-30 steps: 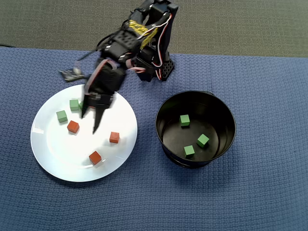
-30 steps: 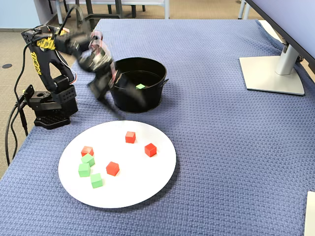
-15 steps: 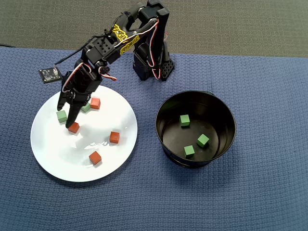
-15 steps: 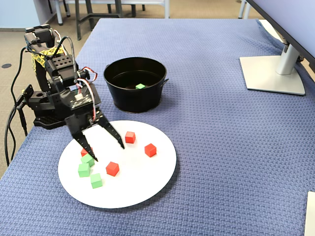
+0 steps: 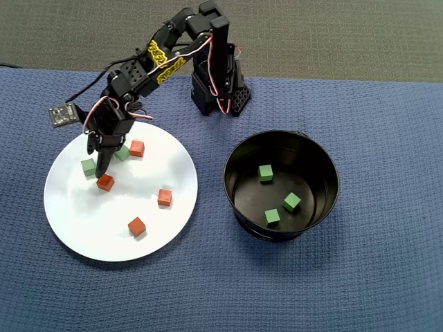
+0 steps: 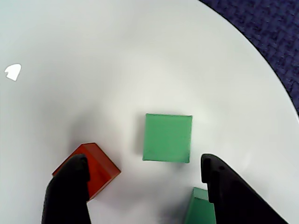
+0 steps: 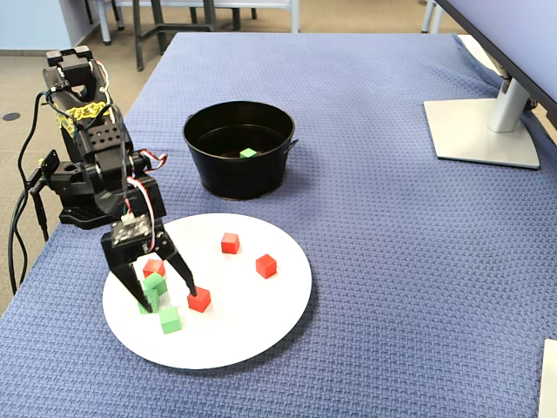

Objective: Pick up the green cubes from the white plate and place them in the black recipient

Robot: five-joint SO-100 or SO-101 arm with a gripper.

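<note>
My gripper (image 5: 97,160) is open and low over the left part of the white plate (image 5: 163,169). In the wrist view one green cube (image 6: 167,137) lies just ahead of the gap between the fingertips. A red cube (image 6: 96,165) touches the left finger and a second green cube (image 6: 198,210) sits by the right finger. The fixed view shows the gripper (image 7: 171,299) straddling the cluster, with green cubes (image 7: 171,320) (image 7: 155,281) around it. To the right stands the black recipient (image 5: 239,162), holding three green cubes (image 5: 266,172).
Red cubes (image 5: 137,148) (image 5: 164,197) (image 5: 137,226) lie scattered on the plate. The arm's base (image 5: 218,93) stands behind, on the blue cloth. A monitor stand (image 7: 483,131) is at the far right in the fixed view.
The arm swung from near the pot to the plate's left side and came down. Its open fingers now reach plate level around the green and red cubes.
</note>
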